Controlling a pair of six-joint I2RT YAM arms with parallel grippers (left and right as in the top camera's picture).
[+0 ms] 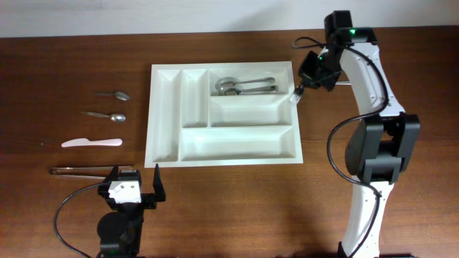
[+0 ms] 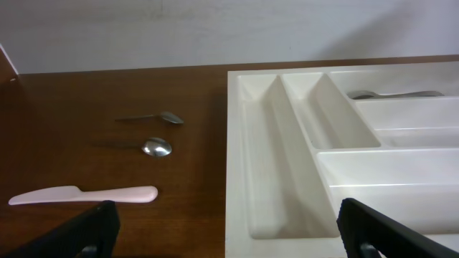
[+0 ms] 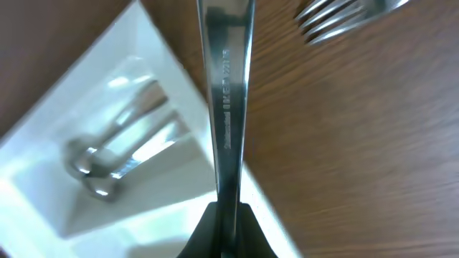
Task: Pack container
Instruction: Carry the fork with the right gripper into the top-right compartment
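The right claw (image 3: 228, 215) pinches a steel utensil (image 3: 228, 107) by the tray's (image 1: 153, 115) upper-right corner, apparently for packing. The left claw (image 1: 136, 185) gapes wide and idle at lower left.

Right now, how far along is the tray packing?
Done: two spoons lie in the cutlery tray, top right compartment, overhead view; the other compartments look bare. In hand: right claw shut on a metal cutlery handle at the tray's right edge. Remaining: two small spoons, a pink knife and a long metal utensil on the table beside the tray, plus a fork near the right claw. Left claw open, empty.
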